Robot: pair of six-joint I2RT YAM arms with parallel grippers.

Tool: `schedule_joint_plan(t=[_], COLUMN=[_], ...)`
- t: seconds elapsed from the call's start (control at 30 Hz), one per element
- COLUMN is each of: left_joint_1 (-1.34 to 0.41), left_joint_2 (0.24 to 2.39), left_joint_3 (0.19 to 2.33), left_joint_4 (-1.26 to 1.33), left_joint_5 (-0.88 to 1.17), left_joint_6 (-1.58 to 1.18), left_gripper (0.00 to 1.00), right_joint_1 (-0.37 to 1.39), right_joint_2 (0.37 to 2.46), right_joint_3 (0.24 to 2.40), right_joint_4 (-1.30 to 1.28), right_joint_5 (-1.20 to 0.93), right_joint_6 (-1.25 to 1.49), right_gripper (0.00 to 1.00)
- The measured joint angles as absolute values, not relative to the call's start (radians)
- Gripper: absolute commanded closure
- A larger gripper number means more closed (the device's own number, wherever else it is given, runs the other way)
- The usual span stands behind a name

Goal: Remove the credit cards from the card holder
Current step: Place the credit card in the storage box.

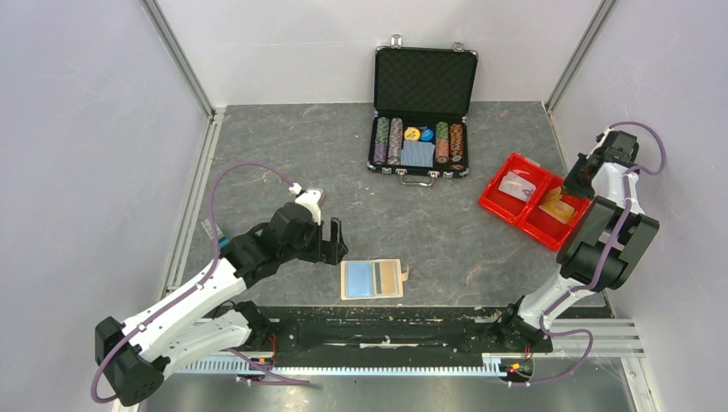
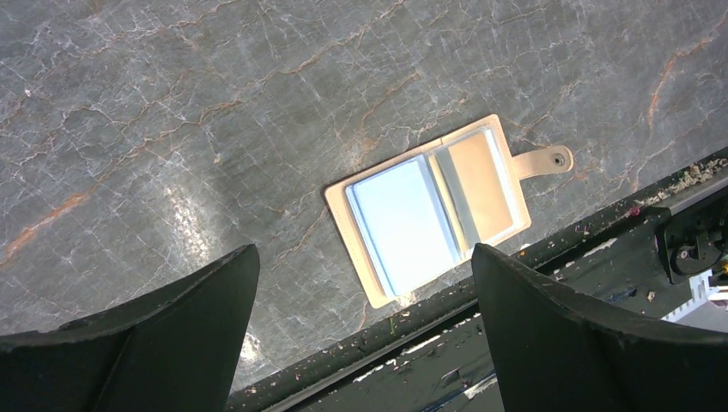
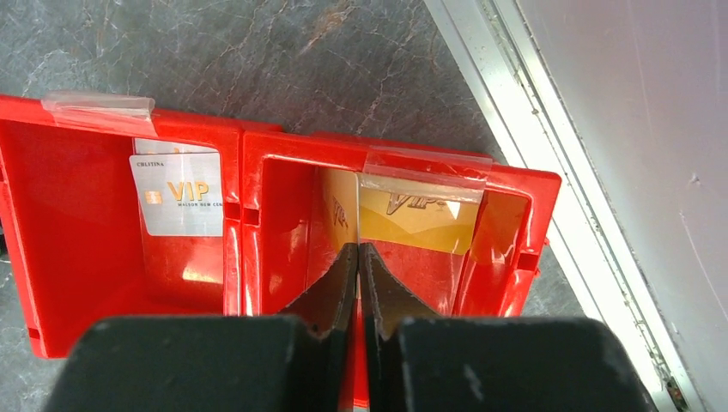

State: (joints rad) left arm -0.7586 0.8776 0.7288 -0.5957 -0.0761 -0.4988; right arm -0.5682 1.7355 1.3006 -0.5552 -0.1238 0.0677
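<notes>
One credit card is still held over the red tray (image 3: 77, 292); the card holder (image 1: 372, 279) looks emptied. Right hand (image 3: 358, 249) is pinched together on a gold card, left hand (image 2: 365, 253) spread apart. Only letting go of it and backing away seems left.

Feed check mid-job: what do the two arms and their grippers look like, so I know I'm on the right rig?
The left arm and right arm have white links with black joint housings. A thin purple cable loops along each. The left gripper and right gripper carry plain black fingers, broad at the base and tapering to tips.
</notes>
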Motion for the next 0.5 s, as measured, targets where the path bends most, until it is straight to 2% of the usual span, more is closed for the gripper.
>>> schedule_joint_plan(t=[0.13,0.2,0.3,0.5], left_joint_1=[-0.759,-0.759,-0.759,-0.759], left_joint_2=[0.877,0.877,0.877,0.865], left_joint_3=[0.730,0.730,0.730,0.730], left_joint_4=[-0.596,-0.596,-0.596,-0.596], left_joint_5=[-0.076,-0.076,-0.076,-0.076], left_joint_6=[-0.499,-0.499,-0.499,-0.499], left_gripper=[0.00,0.00,0.00,0.00], right_joint_1=[-0.561,-0.552,-0.533,-0.478], right_joint_2=[1.736,1.736,1.733,1.692], right_joint_3=[1.311,1.319,1.335,1.359], right_joint_4=[-0.558,-0.563,-0.572,-0.601], right_joint_5=[-0.087,-0.064,-0.029,0.018], right_joint_6=[0.066,0.067,0.067,0.070], right_gripper=[0.80,0.76,0.74,0.75])
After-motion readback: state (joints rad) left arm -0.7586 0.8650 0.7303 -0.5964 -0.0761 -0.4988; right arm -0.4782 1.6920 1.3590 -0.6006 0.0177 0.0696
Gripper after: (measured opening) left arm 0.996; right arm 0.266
